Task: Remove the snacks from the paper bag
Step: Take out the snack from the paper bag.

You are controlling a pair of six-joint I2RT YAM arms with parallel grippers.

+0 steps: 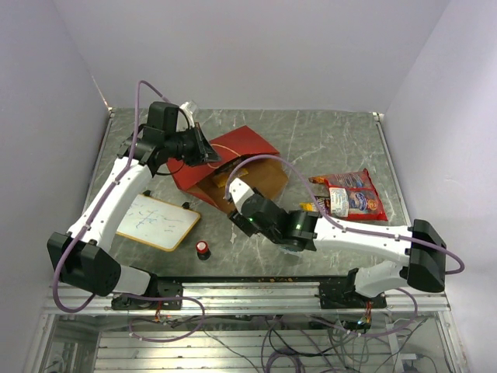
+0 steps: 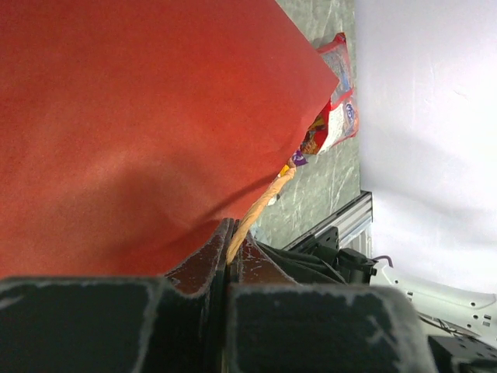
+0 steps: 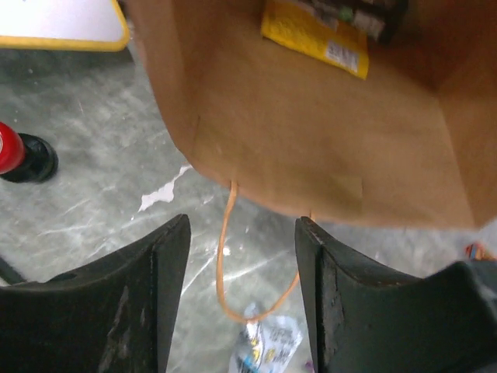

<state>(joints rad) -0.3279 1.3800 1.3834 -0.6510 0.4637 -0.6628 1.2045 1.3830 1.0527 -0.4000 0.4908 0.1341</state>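
- Nearest the arm bases, the red-topped knob (image 1: 203,249) and the whiteboard (image 1: 159,221) sit near each other on the counter (image 1: 326,140), left of the bag's mouth
- The right jaws stand wide apart and hold nothing; they hover just in front of the open mouth of the paper bag (image 3: 311,132), and 1 string handle (image 3: 224,264) loops down between them, touching neither as far as we can tell
- To the right, several snacks (image 1: 353,196) lie out on the counter, the red chip bag among them
- Deep inside, a yellow packet (image 3: 314,35) lies flat on the brown wall with a darker wrapper beside it
- We judge these packets light, thin and slippery; a pinch across a narrow edge should do, with the jaws much less open than now
- The bag lies on its side, mouth toward the right arm; its paper looks light and easily creased, so we expect it to slide unless held
- Farthest off, the left jaws are together, clamped on the bag's other string handle
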